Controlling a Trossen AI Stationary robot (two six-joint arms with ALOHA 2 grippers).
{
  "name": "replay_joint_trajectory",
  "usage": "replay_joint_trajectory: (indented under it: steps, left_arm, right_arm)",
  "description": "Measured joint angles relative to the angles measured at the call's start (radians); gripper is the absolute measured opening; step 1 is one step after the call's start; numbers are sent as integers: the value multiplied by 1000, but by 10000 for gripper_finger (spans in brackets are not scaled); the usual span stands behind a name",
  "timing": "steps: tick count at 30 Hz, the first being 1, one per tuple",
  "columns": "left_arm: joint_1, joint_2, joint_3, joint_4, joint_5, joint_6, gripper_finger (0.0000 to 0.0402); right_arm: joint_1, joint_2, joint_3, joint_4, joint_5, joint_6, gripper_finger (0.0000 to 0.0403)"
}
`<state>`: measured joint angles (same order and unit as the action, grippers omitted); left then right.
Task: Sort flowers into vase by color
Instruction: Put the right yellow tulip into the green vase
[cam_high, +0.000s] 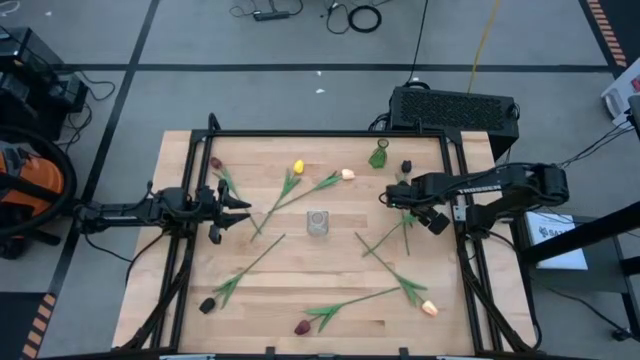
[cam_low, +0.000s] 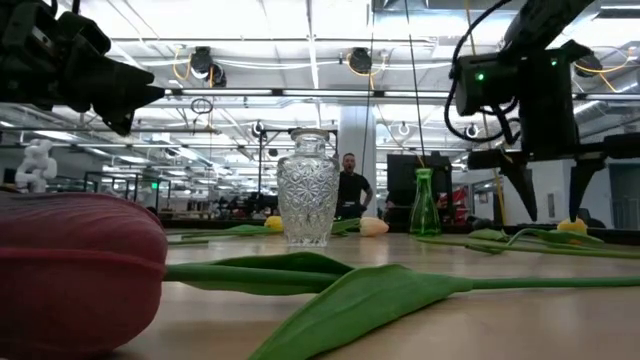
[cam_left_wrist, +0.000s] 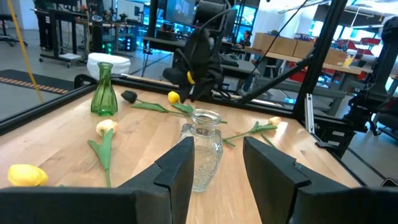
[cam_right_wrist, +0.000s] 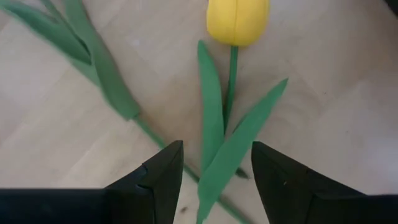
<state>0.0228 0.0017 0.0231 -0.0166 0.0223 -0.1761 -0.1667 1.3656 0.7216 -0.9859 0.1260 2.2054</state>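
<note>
Clearance, as I see it: bare wood rings the clear glass vase (cam_high: 318, 222) at table centre — open approach from either side. Obstacles — green vase (cam_high: 378, 156) at the far edge; tulip stems (cam_high: 395, 238) crisscrossing the right half.

I find lighting even and bright from overhead strip lights (cam_low: 250, 95); shadows on the table (cam_high: 330, 265) are faint. The maroon flower head (cam_low: 75, 270) nearest the low camera is badly defocused.
</note>
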Motion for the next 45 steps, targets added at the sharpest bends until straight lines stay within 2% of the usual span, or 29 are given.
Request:
replay_joint_trajectory:
  steps: [4, 11, 17, 21, 31, 35, 40, 45]
  left_arm:
    - [0, 0, 0, 0, 0, 0, 146]
    - [0, 0, 0, 0, 0, 0, 146]
    - [0, 0, 0, 0, 0, 0, 146]
    - [0, 0, 0, 0, 0, 0, 146]
    - [0, 0, 0, 0, 0, 0, 146]
    - [0, 0, 0, 0, 0, 0, 146]
    - [0, 0, 0, 0, 0, 0, 146]
    - [0, 0, 0, 0, 0, 0, 146]
  right_arm:
    - [-28, 41, -3, 12, -26, -5, 183]
    - [-56, 70, -121, 248, -110, -22, 183]
    - [-41, 54, -132, 221, -78, -27, 170]
    - [-44, 47, -135, 208, -77, -58, 137]
    - [-43, 47, -137, 220, -75, -175, 9]
    - [-43, 0, -143, 221, -74, -215, 14]
    - [-43, -123, -147, 211, -31, -249, 7]
    - [-18, -253, -94, 205, 87, -266, 3]
